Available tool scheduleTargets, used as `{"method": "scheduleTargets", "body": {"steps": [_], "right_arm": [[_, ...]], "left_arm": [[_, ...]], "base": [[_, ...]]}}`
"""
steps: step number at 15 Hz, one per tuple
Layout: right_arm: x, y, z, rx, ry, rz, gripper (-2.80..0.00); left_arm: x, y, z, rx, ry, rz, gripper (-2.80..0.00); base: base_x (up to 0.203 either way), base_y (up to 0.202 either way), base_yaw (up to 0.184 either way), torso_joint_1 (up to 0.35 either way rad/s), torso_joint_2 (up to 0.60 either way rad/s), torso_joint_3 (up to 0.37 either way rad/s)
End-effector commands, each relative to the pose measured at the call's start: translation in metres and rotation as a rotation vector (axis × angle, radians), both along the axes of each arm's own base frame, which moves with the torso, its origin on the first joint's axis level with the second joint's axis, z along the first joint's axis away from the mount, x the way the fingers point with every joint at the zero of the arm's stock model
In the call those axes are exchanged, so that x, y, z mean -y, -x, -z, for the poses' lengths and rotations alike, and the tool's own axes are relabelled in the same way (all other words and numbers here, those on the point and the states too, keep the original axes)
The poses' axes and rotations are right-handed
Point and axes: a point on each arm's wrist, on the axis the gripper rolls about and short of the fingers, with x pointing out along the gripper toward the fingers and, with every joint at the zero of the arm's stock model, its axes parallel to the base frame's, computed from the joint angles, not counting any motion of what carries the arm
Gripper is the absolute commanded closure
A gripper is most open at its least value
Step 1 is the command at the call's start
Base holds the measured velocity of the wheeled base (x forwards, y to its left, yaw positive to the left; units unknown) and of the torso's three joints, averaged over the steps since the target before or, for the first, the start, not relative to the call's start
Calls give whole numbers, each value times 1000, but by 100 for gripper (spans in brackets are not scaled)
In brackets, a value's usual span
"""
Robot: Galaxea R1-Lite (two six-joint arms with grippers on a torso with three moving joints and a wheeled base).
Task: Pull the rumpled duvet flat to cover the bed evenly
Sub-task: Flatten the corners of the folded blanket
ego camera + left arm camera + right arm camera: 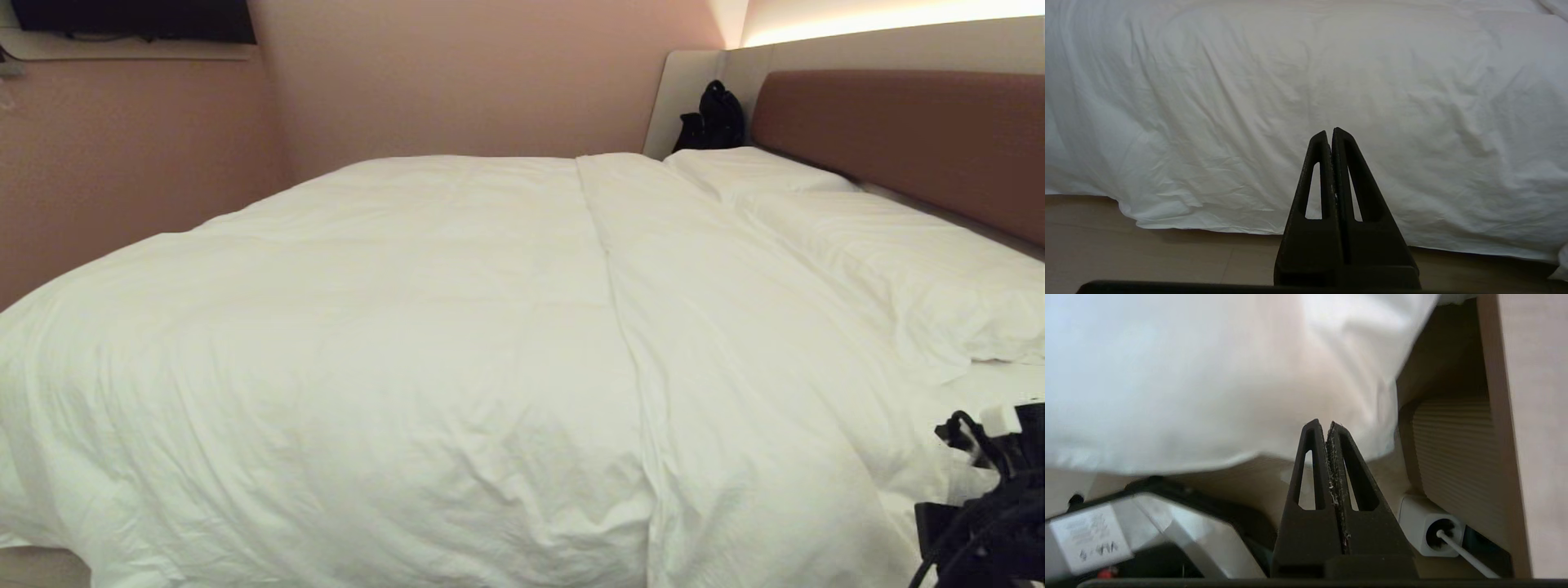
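Note:
The puffy white duvet lies spread across the bed, with a long seam fold running front to back and soft wrinkles near the front. Its side hangs down almost to the floor. The bed's brown headboard is at the right. My left gripper is shut and empty, low beside the bed, apart from the hanging duvet. My right gripper is shut and empty too, down by the bed's corner above the duvet's edge. Only the right arm's wrist shows in the head view.
Two white pillows lie along the headboard. A black bag sits in the far corner. A white plug adapter with a cord sits by a ribbed panel and a pale wooden side panel. My base is below.

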Motion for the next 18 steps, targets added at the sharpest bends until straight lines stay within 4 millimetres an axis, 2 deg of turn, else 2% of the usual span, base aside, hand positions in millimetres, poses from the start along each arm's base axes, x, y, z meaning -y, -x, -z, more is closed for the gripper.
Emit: {"method": "scheduleTargets", "body": {"steps": [1,4,10,18], "right_arm": [[-1,16,0,-57,-85,-34,0],[5,-2,25,-159,-132,-29,0],[11,-34,71,-191,-134,-40,0],[15,-37,98,-274,-144,-18,0]], "left_arm": [[0,0,0,0,0,0,0],[0,0,0,0,0,0,0],[0,0,0,0,0,0,0],[0,0,0,0,0,0,0]], "base": [[0,0,0,0,0,0],[0,0,0,0,0,0],[0,0,0,0,0,0],[0,0,0,0,0,0]]}}
